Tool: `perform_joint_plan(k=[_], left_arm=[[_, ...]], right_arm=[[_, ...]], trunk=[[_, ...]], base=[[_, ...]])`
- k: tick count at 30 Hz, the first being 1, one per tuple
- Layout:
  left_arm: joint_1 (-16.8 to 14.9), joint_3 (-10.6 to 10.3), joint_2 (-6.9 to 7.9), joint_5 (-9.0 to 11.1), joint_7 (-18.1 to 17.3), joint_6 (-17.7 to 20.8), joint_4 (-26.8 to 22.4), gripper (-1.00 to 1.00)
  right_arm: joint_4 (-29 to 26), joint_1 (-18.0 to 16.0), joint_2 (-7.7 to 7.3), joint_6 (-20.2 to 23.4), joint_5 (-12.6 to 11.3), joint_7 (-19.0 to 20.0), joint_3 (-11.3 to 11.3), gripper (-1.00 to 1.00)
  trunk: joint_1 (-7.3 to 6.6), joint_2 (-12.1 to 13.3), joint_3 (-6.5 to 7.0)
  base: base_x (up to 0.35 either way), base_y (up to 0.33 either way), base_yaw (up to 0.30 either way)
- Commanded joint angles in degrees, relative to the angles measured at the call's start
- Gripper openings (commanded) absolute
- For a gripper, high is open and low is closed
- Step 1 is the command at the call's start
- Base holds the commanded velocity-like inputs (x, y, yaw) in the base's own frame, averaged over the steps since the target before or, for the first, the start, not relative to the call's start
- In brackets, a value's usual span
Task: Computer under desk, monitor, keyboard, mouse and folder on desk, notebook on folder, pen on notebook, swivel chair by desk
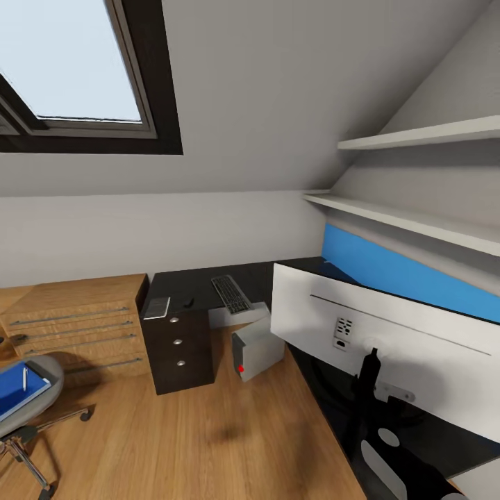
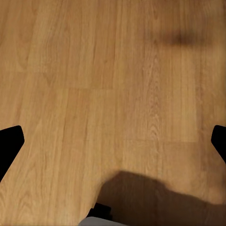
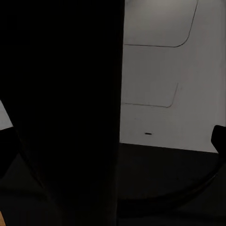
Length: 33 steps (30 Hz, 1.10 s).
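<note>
The monitor (image 1: 389,340) stands on the black desk (image 1: 201,281) at the right, its white back toward me. My right gripper (image 3: 113,141) is open, and the black monitor stand (image 3: 70,103) rises close between its fingertips (image 3: 217,137). The keyboard (image 1: 232,294) lies on the desk's far wing, with the grey notebook (image 1: 157,307) at that wing's left corner and a small dark lump, perhaps the mouse (image 1: 189,302), beside it. The computer (image 1: 257,351) sits on the floor at the desk's inner corner. The swivel chair (image 1: 38,392) holds the blue folder (image 1: 15,389) and the pen (image 1: 25,377). My left gripper (image 2: 114,141) hangs open over bare floor.
A light wooden drawer chest (image 1: 76,323) stands left of the desk's dark drawer unit (image 1: 179,347). Two white shelves (image 1: 417,135) jut from the sloped wall above the monitor. Wooden floor (image 1: 194,430) lies between chair and desk. My right arm (image 1: 410,472) reaches in low at the right.
</note>
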Motion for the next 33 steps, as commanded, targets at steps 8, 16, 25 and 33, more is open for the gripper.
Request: perform_joint_plan(k=[8, 16, 25, 33], left_arm=[[0.0, -0.5, 0.01, 0.3, 0.4, -0.2, -0.1, 1.00], [0.0, -0.5, 0.01, 0.3, 0.4, -0.2, 0.0, 1.00], [0.0, -0.5, 0.01, 0.3, 0.4, -0.2, 0.0, 1.00], [0.0, -0.5, 0.01, 0.3, 0.4, -0.2, 0.0, 1.00]], right_arm=[[0.0, -0.1, -0.10, -0.5, -0.9, -0.4, 0.4, 1.00], [0.0, -0.1, -0.10, -0.5, -0.9, -0.4, 0.4, 1.00], [0.0, -0.1, -0.10, -0.5, -0.9, -0.4, 0.4, 1.00], [0.1, -0.1, -0.10, -0.5, -0.8, -0.4, 0.4, 1.00]], trunk=[[0.02, 0.0, -0.03], [0.02, 0.0, -0.03], [0.02, 0.0, -0.03], [0.02, 0.0, -0.03]], base=[[0.000, 0.000, 0.000], [-0.118, 0.047, 0.000], [-0.037, 0.012, 0.000], [-0.219, -0.125, 0.000]])
